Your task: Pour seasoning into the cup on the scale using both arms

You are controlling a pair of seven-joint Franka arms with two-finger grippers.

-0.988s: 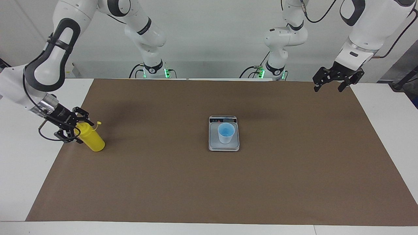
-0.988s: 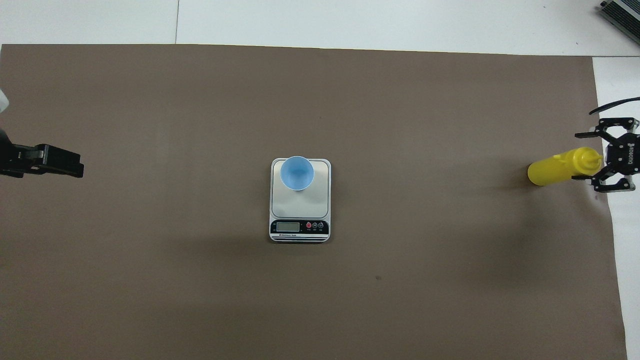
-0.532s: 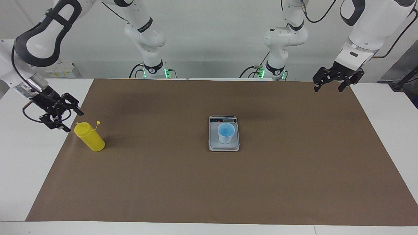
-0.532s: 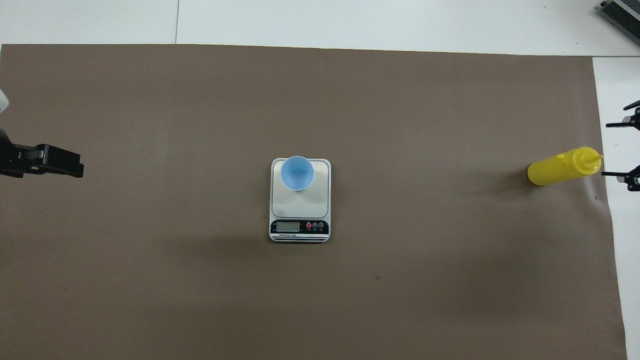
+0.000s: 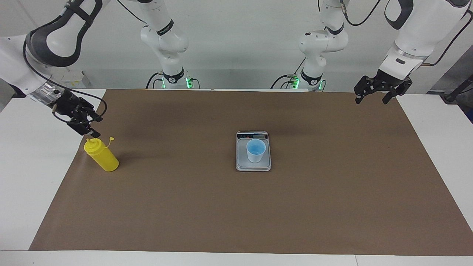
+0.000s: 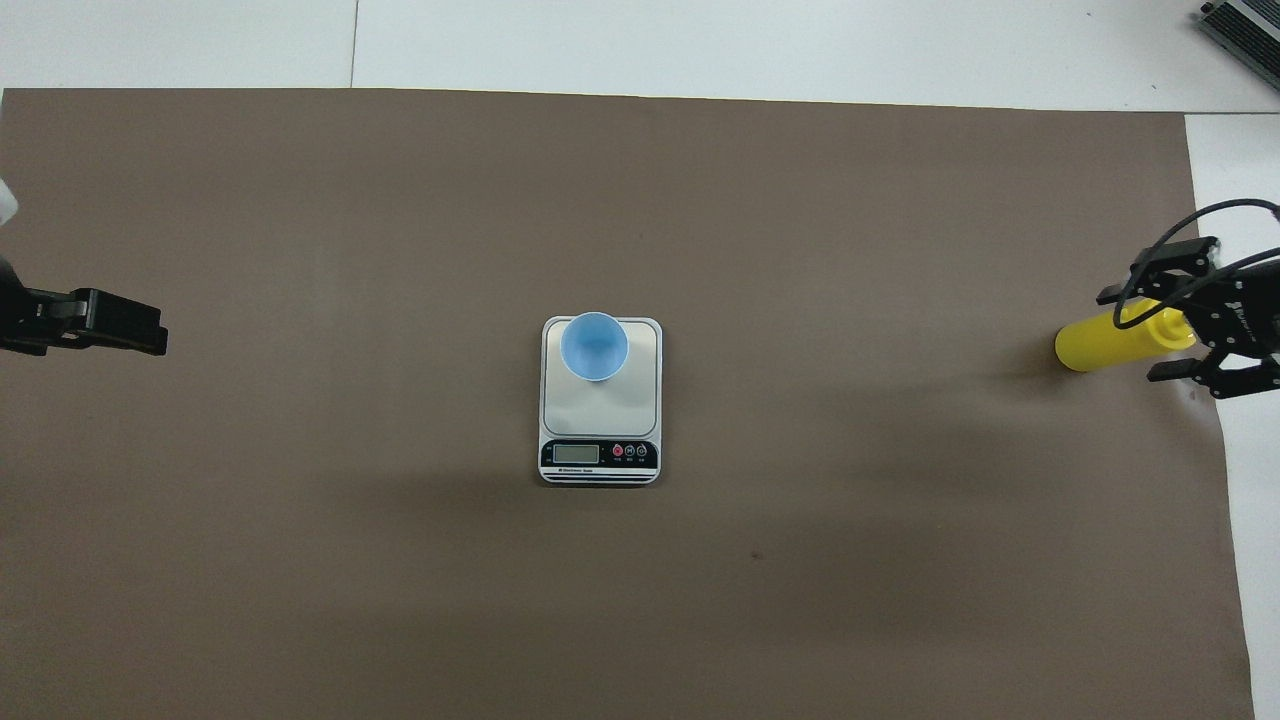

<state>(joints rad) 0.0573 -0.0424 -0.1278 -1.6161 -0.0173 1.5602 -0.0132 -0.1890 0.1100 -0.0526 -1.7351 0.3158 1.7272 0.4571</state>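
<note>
One bright yellow seasoning (image 5: 102,156), upright, uncapped

- One camera faces me from high across my table (image 5: 22,177), taking in my bases and the whole brown mat (image 5: 332,207).
- The other looks steeply down from above my end.
- Both share the mat and the scale (image 5: 253,168) (image 6: 600,400) mid-table.

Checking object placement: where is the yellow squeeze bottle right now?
The yellow squeeze bottle stands upright at the right arm's end of the brown mat, just below the open right end effector.
</note>
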